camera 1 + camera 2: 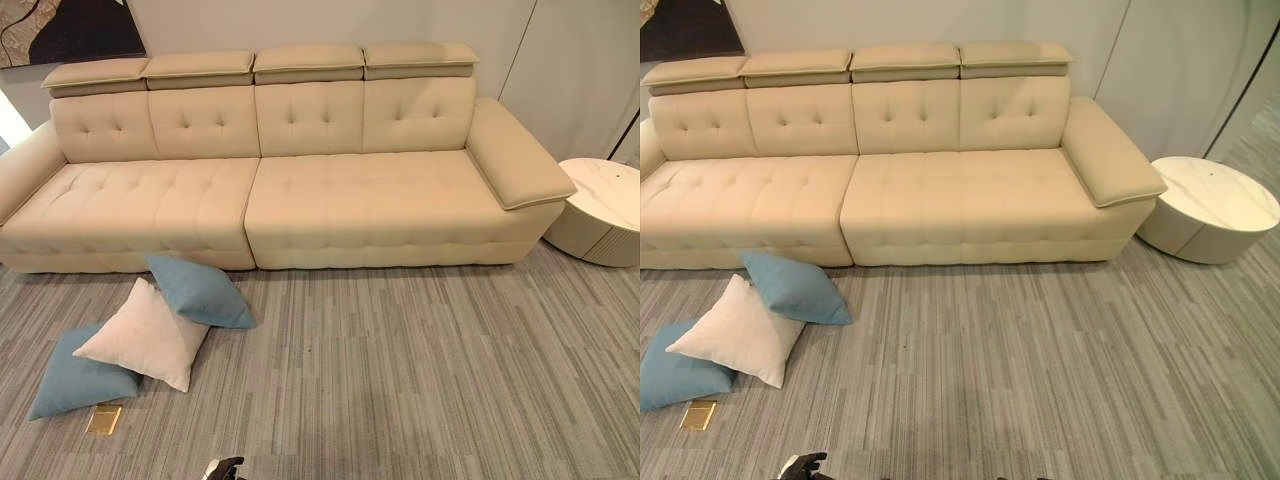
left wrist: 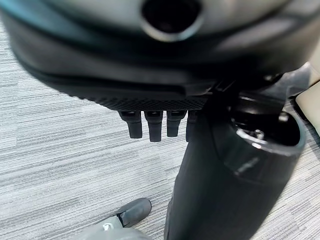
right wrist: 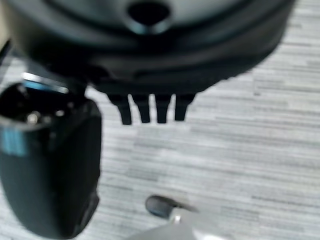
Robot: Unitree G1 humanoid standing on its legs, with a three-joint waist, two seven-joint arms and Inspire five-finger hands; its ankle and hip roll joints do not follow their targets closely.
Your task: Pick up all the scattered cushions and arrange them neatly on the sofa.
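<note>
Cushions: two blue (image 1: 202,291) (image 1: 78,384), one white (image 1: 145,335), overlapping on carpet (image 1: 420,380) before sofa (image 1: 300,200); left hand (image 2: 150,122), right hand (image 3: 150,107) fingers straight, holding nothing.

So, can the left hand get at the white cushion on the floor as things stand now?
Probably not yet. The left hand hangs open above bare carpet, apart from the white cushion. Nothing blocks the way; the robot likely must step closer.

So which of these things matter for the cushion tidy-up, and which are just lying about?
Job:
- upper blue cushion
- white cushion
- lower blue cushion
- sofa
- left hand, open, holding nothing
- right hand, open, holding nothing

Lying about:
- round white table
- brass floor plate
</note>
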